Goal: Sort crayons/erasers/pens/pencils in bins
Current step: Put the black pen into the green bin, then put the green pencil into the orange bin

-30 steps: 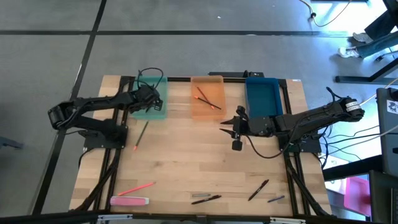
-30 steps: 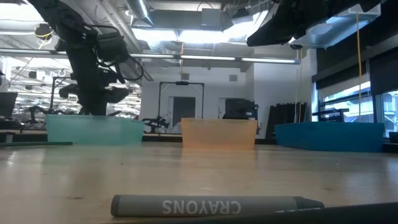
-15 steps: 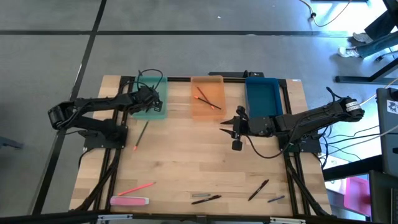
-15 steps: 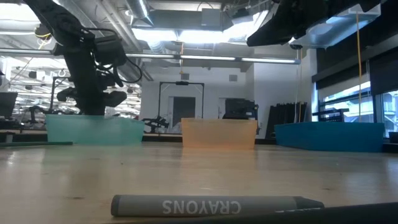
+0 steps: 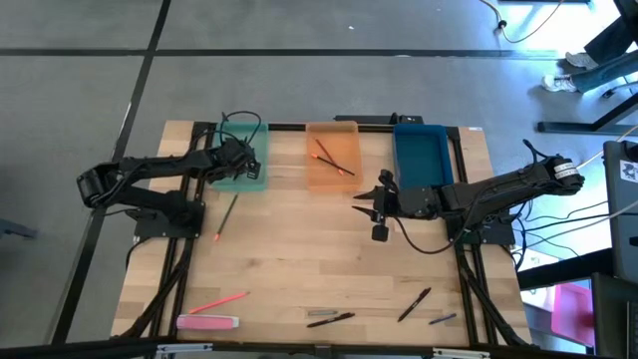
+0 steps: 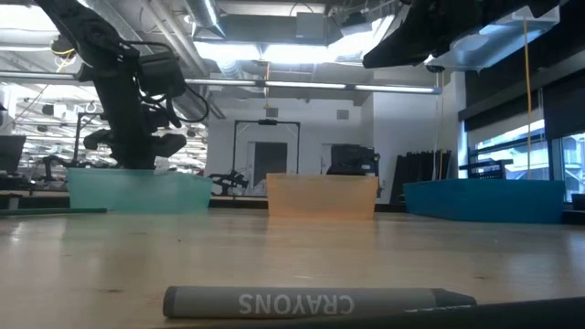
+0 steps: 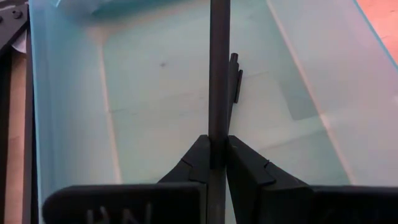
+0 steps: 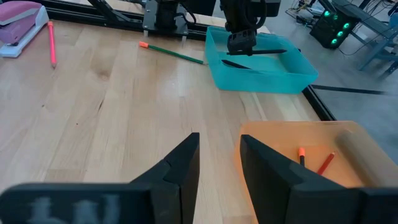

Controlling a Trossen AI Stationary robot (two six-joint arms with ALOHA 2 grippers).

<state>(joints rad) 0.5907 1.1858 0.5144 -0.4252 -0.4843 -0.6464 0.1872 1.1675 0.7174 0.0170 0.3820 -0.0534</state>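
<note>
The left gripper hangs over the teal bin, clamped on a dark pen; 1 pen already lies inside. Released crooked, the pen could catch the bin's rim and roll out. The right gripper waits beside the orange bin, fingers narrowly apart, empty.

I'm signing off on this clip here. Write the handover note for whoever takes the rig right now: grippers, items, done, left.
Left gripper: shut on a dark stick, over the teal bin; one black pen already lies inside.
Right gripper: open, empty, beside the orange bin, which holds two sticks.
Blue bin: looks empty.
Left: green pencil near the teal bin; pink pencil, stapler, dark sticks and crayons at the table's near edge.
</note>
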